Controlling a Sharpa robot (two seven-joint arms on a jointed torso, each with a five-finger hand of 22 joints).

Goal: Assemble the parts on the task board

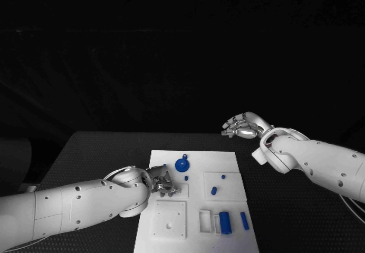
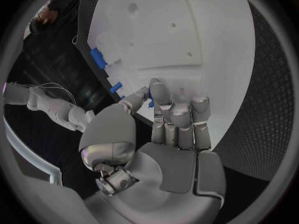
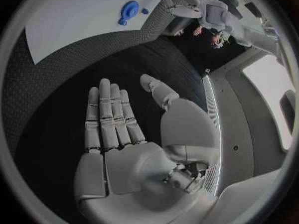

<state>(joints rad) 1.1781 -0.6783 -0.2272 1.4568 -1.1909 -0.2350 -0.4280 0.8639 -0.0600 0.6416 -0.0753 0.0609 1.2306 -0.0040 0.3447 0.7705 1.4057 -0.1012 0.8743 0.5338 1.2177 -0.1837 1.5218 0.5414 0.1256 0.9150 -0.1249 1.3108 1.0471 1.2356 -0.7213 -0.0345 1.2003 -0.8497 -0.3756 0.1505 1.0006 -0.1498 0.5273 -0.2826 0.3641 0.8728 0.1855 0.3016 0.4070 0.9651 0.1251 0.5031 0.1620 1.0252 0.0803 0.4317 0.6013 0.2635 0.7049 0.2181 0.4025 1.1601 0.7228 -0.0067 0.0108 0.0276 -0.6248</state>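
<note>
The white task board (image 1: 199,158) lies in the middle of the black table. On it a round blue part (image 1: 182,165) sits near the far edge, with a small blue pin (image 1: 186,178) just below it. Two more small blue pieces (image 1: 213,191) lie further right. A blue cylinder (image 1: 224,219) and a blue bar (image 1: 244,220) lie at the near right. My left hand (image 1: 161,183) hovers low over the board's left side. Its fingers (image 2: 179,119) are curled and hold nothing, and the pin (image 2: 151,103) shows just past the thumb tip. My right hand (image 1: 243,125) is raised beyond the board's far right corner, palm flat (image 3: 118,134) and empty.
A square white plate (image 1: 169,219) with holes is set into the board's near left, and a white slot block (image 1: 205,221) sits beside the blue cylinder. Black table surface (image 1: 99,153) spreads on both sides of the board. The round blue part (image 3: 129,9) also appears in the right wrist view.
</note>
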